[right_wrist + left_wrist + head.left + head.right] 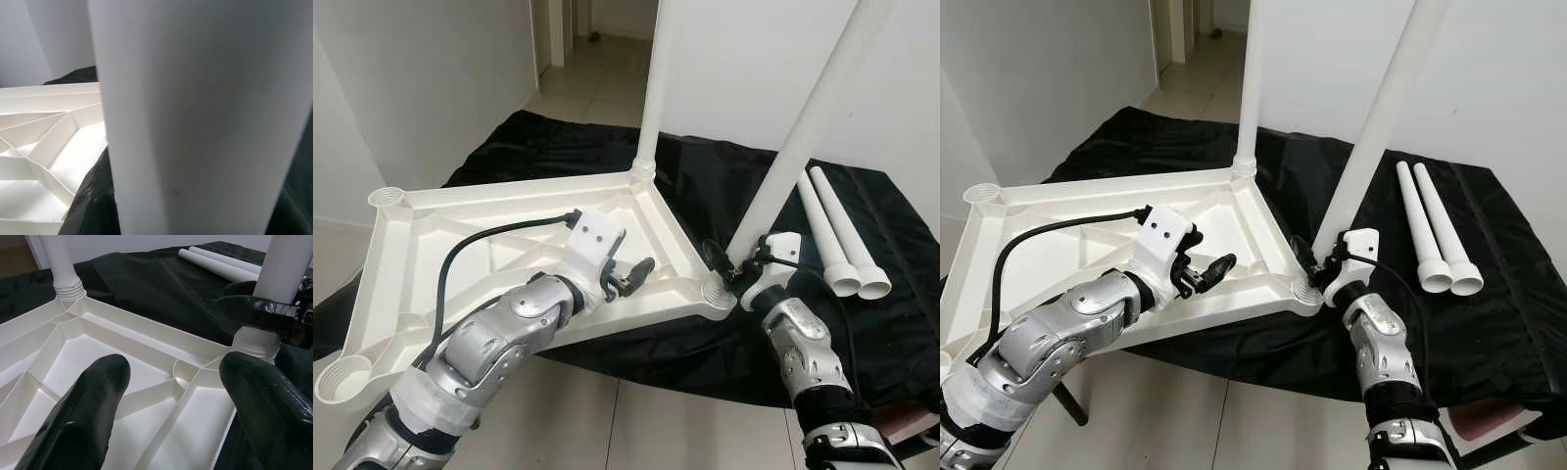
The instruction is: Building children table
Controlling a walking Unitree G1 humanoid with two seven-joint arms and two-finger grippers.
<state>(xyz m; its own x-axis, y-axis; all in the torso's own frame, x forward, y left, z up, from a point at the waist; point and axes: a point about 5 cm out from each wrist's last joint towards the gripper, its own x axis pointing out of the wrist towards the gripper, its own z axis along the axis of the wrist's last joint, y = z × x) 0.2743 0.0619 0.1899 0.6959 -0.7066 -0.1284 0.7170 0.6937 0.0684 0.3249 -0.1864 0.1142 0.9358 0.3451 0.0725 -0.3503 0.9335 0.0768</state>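
Left arm: bent across the upturned white tabletop [499,211], its left gripper [631,276] hovering over the ribbed underside, fingers spread apart.
Right arm: reaching up from below, right gripper [1317,258] pinching the upright white leg [1381,113] just above its corner socket.
Hard to see: that leg's top runs out of frame; the right wrist view is mostly blurred white.
Other parts: one upright leg [653,88] in the far corner; two loose legs [837,230] on the black cloth [891,323], well beyond the right jaws.

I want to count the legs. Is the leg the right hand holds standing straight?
Straight. The long white plastic leg stands upright in its corner socket, like the other upright leg.
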